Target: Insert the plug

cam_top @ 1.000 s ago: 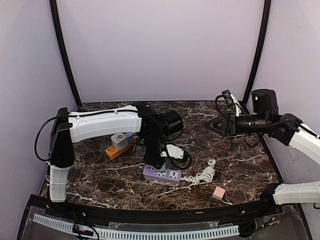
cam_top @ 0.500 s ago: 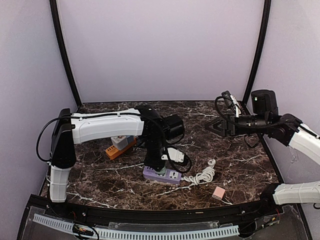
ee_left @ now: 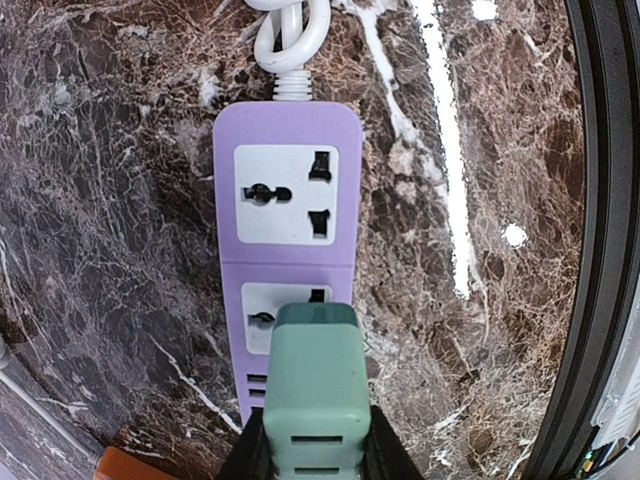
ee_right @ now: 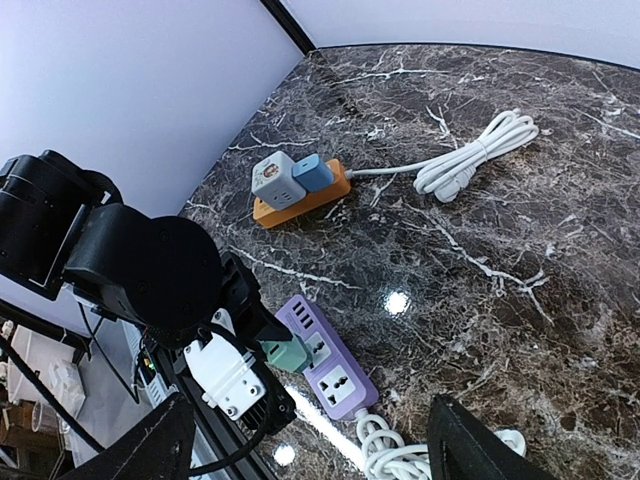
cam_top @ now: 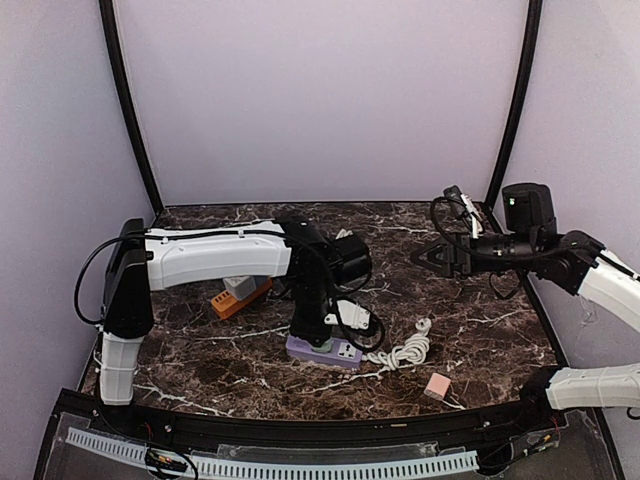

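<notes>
Marble tabletop, insertion step: left gripper clamped on green plug over purple power strip socket. Right gripper wide apart, empty. Next: align pins, press straight down

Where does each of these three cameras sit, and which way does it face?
Top external: fixed above and behind the arms, looking down on the dark marble table; both arms show, left gripper at the purple power strip, right gripper raised.
Left wrist: on the left arm, looking straight down at the strip; its black fingers clamp a mint-green plug.
Right wrist: on the right arm, looking down across the table at the left arm; its open fingers show.
Shared: all show the strip; both wrist views show the plug.
</notes>
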